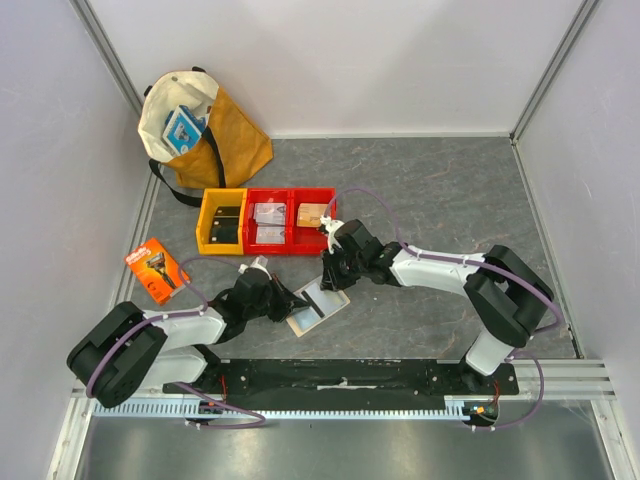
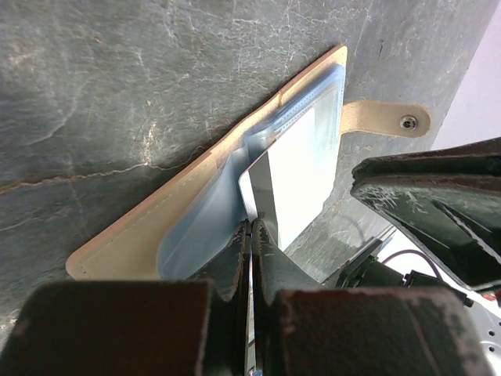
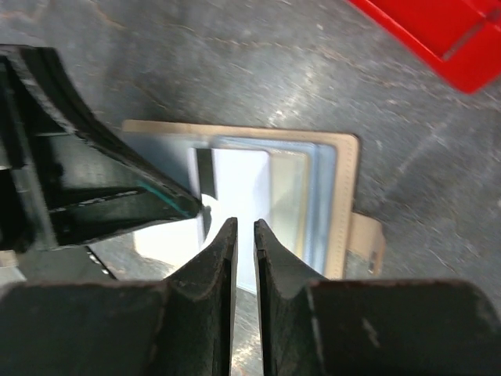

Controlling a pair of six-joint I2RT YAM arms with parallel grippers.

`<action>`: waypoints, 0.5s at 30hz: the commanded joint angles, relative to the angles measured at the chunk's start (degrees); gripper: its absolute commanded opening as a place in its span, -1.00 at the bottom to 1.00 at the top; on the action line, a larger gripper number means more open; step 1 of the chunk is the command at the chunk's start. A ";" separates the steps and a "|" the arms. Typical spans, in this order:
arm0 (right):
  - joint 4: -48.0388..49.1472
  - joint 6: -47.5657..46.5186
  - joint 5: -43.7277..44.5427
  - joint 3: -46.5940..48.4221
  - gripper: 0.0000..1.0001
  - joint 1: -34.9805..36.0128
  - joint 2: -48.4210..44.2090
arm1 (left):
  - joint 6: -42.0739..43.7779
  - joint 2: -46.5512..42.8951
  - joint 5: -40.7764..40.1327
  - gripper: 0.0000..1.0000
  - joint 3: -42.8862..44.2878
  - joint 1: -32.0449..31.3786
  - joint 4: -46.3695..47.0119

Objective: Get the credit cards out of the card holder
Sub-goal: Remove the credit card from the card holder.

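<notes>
**A:** Two wrist views against one overhead: what do they add?

**B:** From above, the card holder (image 1: 318, 308) is only a pale patch on the table (image 1: 450, 200), between the two fingertip pairs. The left wrist view shows it lying open just ahead of the left gripper (image 2: 250, 235), tan cover down and blue-grey sleeves (image 2: 196, 235) up. That gripper's fingers are pressed together on the near edge of a light grey card (image 2: 291, 176). The card's near corner sticks out of a sleeve, and its far end looks tucked inside.

**A:** And the right wrist?

**B:** The right gripper (image 3: 243, 231) hovers over the same card, fingers a narrow gap apart, with nothing visible between them. This view shows a dark stripe (image 3: 204, 166) on the card, and a red bin (image 3: 438, 31) beyond the fingers, off to their right.

**A:** What is hard to make out?

**B:** The snap tab (image 2: 387, 119) is plain from the left wrist but half cut off beside the right finger. The left gripper's dark finger hides that side of the holder in the right wrist view. I cannot tell whether the right fingertips touch the card, or whether another card sits in the sleeves.
</notes>
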 commanded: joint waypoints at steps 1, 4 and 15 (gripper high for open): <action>8.95 1.43 -6.01 -1.33 -0.61 0.33 0.91 | 0.03 -0.69 -0.75 -0.97 -0.68 -0.37 -2.03; 9.40 2.40 -3.91 -2.21 -0.68 0.33 2.40 | -0.24 -1.39 -1.02 -0.96 -1.21 -0.37 -2.03; 9.05 3.81 -1.35 -6.25 -0.69 0.24 4.25 | -1.03 -4.04 -2.95 -0.82 -2.53 -0.37 -2.03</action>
